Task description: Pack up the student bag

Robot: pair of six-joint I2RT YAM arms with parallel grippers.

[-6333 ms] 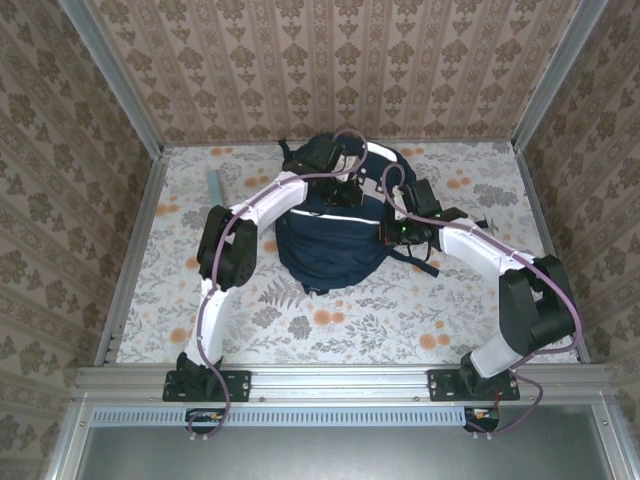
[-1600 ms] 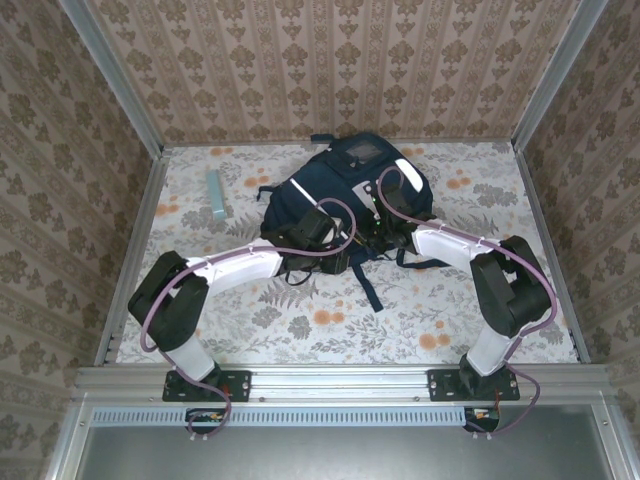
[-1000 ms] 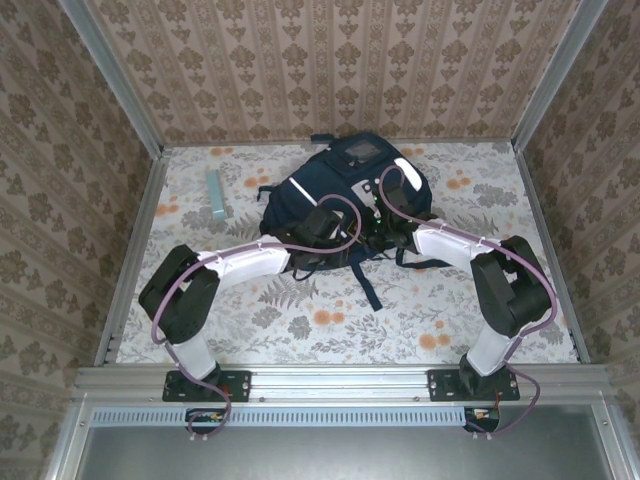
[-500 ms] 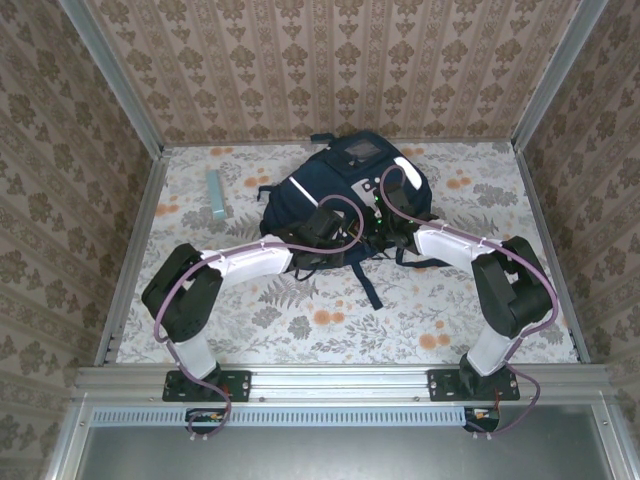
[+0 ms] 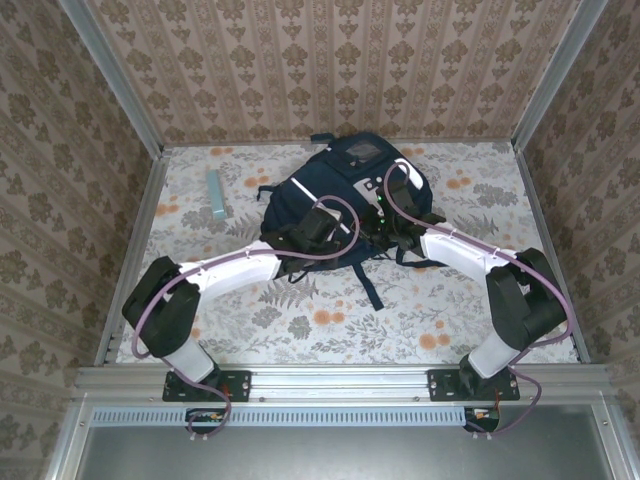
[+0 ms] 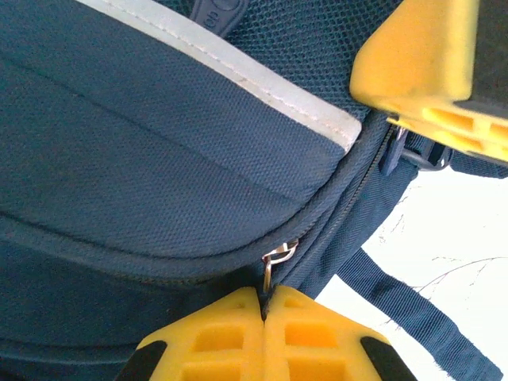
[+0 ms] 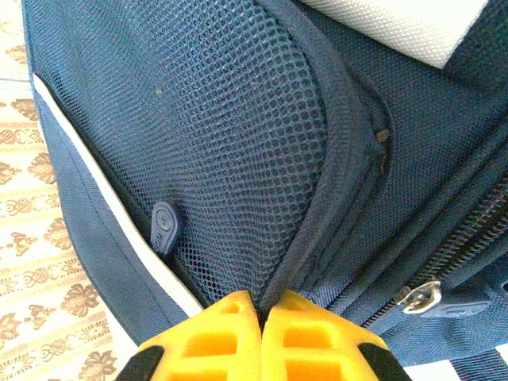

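The student bag (image 5: 345, 185) lies on the floral surface (image 5: 320, 320) in the upper middle of the top view. At the bottom of the left wrist view, the left pincer (image 6: 263, 313) is closed tight on the metal zipper pull (image 6: 275, 258). At the bottom of the right wrist view, the right pincer (image 7: 260, 305) pinches the bound edge of the mesh pocket (image 7: 238, 127). A pale teal bar (image 5: 215, 193) lies apart at upper left.
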